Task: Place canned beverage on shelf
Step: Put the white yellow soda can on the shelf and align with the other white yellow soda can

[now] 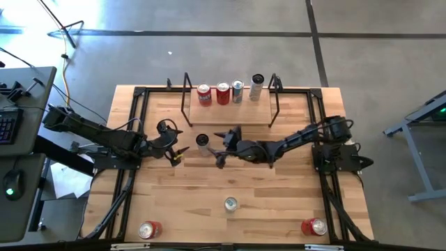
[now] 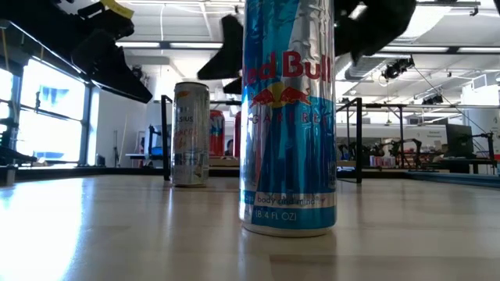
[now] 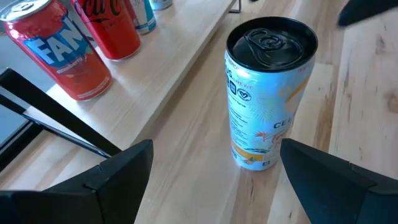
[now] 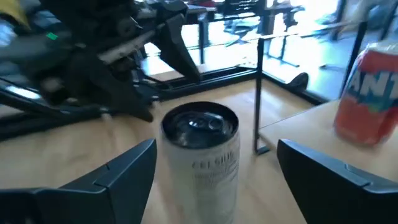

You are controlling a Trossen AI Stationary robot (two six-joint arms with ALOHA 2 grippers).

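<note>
A slim white can with a dark top [image 1: 202,143] stands upright on the tabletop in front of the shelf [image 1: 228,110]; it also shows in the left wrist view [image 3: 264,93], the right wrist view [image 4: 202,158] and the low view [image 2: 191,134]. My left gripper [image 1: 175,150] is open just left of it, touching nothing. My right gripper [image 1: 221,148] is open just right of it, touching nothing. Several cans stand on the shelf: two red ones [image 1: 213,93], a blue-silver one [image 1: 237,90] and a white one [image 1: 257,86].
A silver-blue can [image 1: 231,203] stands upright nearer the front, large in the low view [image 2: 289,117]. Two red cans lie near the front corners [image 1: 149,229] [image 1: 314,226]. Black rod frames [image 1: 187,97] [image 1: 274,97] stand at the shelf's ends.
</note>
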